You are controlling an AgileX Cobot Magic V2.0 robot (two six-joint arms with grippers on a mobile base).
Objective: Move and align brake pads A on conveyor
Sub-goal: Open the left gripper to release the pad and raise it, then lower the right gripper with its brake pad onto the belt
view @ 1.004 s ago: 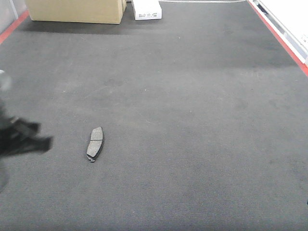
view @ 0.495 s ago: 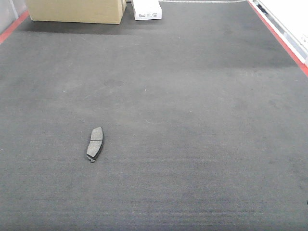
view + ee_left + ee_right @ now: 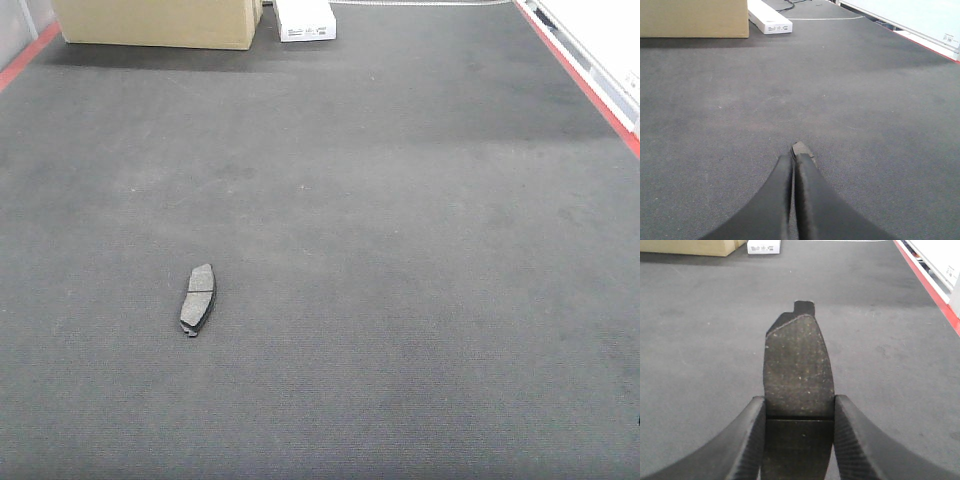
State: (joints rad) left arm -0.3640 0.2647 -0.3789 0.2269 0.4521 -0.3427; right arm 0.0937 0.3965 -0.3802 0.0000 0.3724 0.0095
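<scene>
One brake pad [image 3: 197,299] lies flat on the dark conveyor [image 3: 400,250], left of centre in the front view, with its long axis running roughly away from me. No gripper shows in that view. In the left wrist view my left gripper [image 3: 793,157] is shut, its fingers almost touching. The tip of a brake pad [image 3: 803,149] on the belt shows just past them, partly hidden by the right finger. In the right wrist view my right gripper [image 3: 799,399] is shut on another brake pad [image 3: 799,360], held flat above the belt and pointing forward.
A cardboard box [image 3: 155,22] and a small white box [image 3: 305,20] stand at the far end of the belt. A red edge [image 3: 580,75] runs along the right side, with a white surface beyond it. Another red edge [image 3: 25,58] borders the far left.
The left gripper, blurred at the left edge of the front view a second ago, has drawn back out of that view. The pad on the belt has not moved.
</scene>
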